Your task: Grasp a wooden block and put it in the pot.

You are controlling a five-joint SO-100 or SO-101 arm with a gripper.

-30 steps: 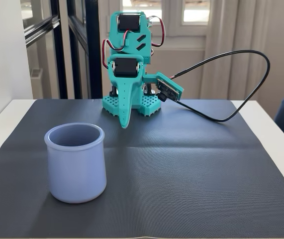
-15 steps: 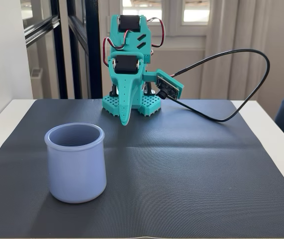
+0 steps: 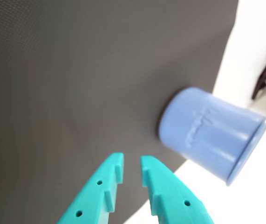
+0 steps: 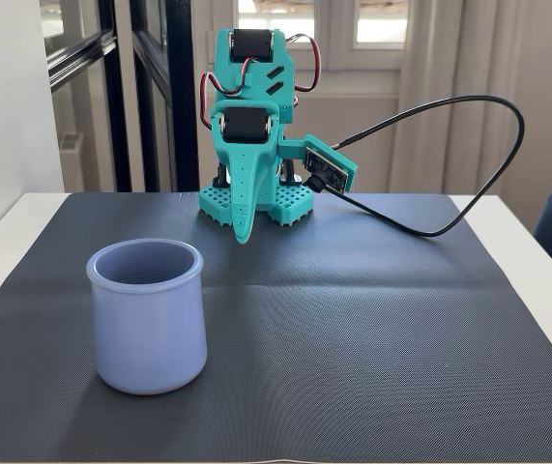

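Observation:
The pot point(image 4: 147, 319) is pale lavender-blue and stands upright on the front left of the dark mat point(image 4: 353, 319). In the wrist view the pot point(image 3: 207, 135) lies to the right, at the mat's edge. My teal gripper point(image 4: 242, 237) hangs tip-down at the arm's base at the back of the mat, well behind the pot. The wrist view shows the gripper point(image 3: 131, 161) with a narrow gap between its fingers and mat and some white table behind it. The wooden block is out of view in both frames.
The teal arm base point(image 4: 256, 198) sits at the mat's far edge. A black cable point(image 4: 469, 155) loops from the wrist camera out to the right. White table point(image 4: 537, 261) borders the mat. Windows and a curtain stand behind.
Over the last second the gripper tip and the wrist camera rose slightly. The pot has not moved.

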